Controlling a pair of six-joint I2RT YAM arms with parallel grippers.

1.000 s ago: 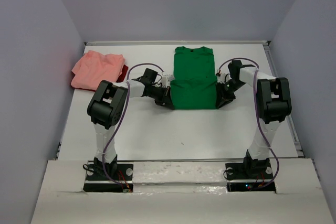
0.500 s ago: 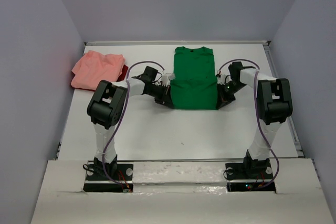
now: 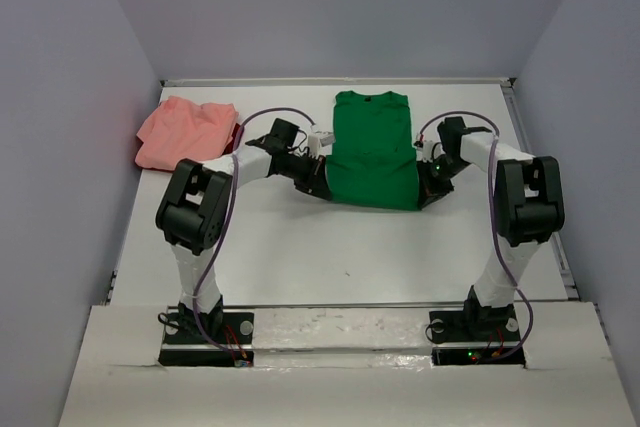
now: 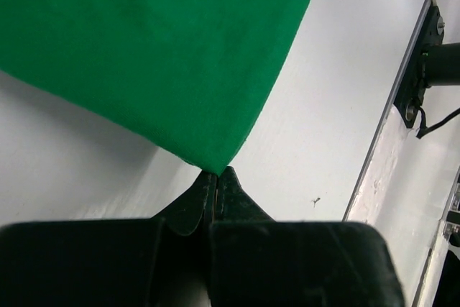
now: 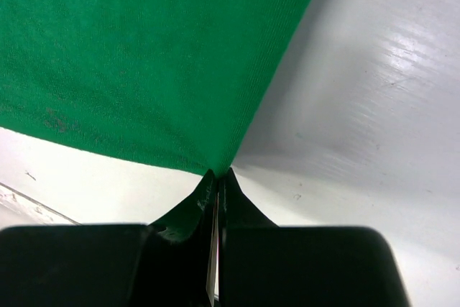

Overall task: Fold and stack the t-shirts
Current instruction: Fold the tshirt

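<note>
The bright green t-shirt [image 3: 372,149] lies in the middle of the table, sleeves folded in, its near hem lifted. My left gripper [image 3: 322,183] is shut on its near-left corner, seen in the left wrist view [image 4: 217,171] with green cloth [image 4: 158,48] stretching away. My right gripper [image 3: 425,191] is shut on the near-right corner, seen in the right wrist view [image 5: 218,174] with cloth [image 5: 144,55] above it. The salmon-pink t-shirt [image 3: 185,131] lies crumpled at the far left, with a bit of dark red cloth [image 3: 235,135] at its right edge.
The white table [image 3: 340,257] is walled in by grey panels at left, right and back. A raised rim [image 3: 540,197] runs along its right side. The arm bases [image 3: 205,332] stand at the near edge.
The left gripper has lifted the green shirt's near-left corner and carried it slightly away from the bases; the right gripper has closed on the near-right corner. The near hem now sags between them.
</note>
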